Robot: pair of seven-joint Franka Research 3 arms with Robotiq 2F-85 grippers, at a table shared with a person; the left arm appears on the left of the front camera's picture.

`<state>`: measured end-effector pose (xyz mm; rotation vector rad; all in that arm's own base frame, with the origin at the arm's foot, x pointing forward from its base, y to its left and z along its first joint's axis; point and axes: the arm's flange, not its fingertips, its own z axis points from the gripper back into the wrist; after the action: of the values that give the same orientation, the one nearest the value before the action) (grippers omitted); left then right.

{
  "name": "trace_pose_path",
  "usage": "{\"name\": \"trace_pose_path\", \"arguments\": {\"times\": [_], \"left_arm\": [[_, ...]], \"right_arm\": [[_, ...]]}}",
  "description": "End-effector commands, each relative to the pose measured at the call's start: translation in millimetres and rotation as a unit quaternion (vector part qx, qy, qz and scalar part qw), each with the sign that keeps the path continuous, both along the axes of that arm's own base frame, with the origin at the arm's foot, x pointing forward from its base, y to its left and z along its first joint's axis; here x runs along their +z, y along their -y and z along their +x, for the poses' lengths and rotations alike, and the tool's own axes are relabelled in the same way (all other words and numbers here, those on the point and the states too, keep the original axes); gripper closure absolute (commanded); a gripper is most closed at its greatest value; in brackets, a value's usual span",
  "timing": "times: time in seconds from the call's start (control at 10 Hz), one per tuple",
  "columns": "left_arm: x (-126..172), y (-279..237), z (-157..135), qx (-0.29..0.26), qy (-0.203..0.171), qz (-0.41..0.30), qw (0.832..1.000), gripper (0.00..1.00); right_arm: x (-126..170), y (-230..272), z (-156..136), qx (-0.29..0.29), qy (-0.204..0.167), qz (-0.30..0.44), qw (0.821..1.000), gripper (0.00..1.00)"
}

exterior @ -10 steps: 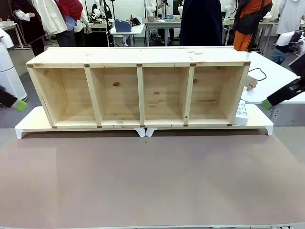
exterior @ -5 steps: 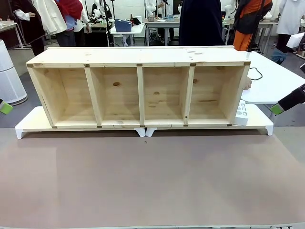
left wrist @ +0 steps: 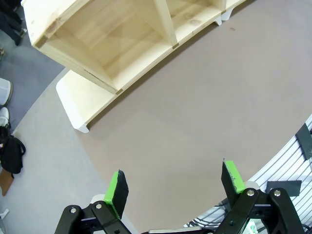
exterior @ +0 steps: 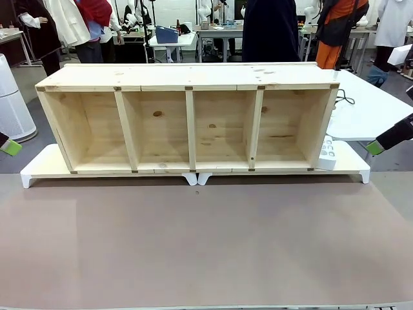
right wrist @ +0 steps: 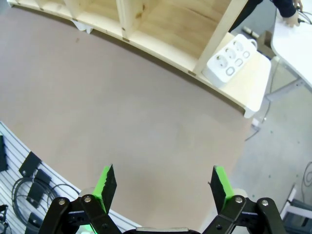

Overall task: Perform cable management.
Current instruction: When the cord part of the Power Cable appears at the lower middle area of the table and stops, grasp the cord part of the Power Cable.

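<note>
The task looks barely begun. The cable (exterior: 344, 99) shows as a short black loop on the white side table (exterior: 377, 110) at the far right, just behind the right end of the wooden shelf (exterior: 187, 116), and most of its length is hidden. Nothing runs from it to the white power strip (right wrist: 229, 61), which leans against the shelf's right outer wall on the white riser (exterior: 352, 165), its sockets empty as far as can be seen. The shelf's four compartments are bare, and no cord lies on the brown table surface (exterior: 206, 245) nearer the robot. The left gripper (left wrist: 174, 181) hangs over the near left part of that surface with its jaws spread wide and nothing between them. The right gripper (right wrist: 163, 183) is likewise wide open and empty, out at the near right. A person's hand (right wrist: 291, 18) rests on the side table close to where the cable lies. So all the work seems left to do: getting hold of the cable, leading it to the shelf, and probably seating its plug in the strip.
</note>
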<state>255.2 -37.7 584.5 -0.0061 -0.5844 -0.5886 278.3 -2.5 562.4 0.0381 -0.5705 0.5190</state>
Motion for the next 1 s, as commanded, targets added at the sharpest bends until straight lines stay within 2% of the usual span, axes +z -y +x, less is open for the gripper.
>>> {"name": "trace_pose_path", "arguments": {"times": [0.0, 0.9], "left_arm": [[0.9, 0.8, 2.8, -0.003, 0.007, 0.0, 1.0, 0.0], [0.9, 0.8, 2.8, -0.003, 0.007, 0.0, 1.0, 0.0]], "right_arm": [[-1.1, -0.1, 2.7, -0.002, 0.001, 0.001, 1.0, 0.0], [-1.1, -0.1, 2.7, -0.002, 0.001, 0.001, 1.0, 0.0]]}}
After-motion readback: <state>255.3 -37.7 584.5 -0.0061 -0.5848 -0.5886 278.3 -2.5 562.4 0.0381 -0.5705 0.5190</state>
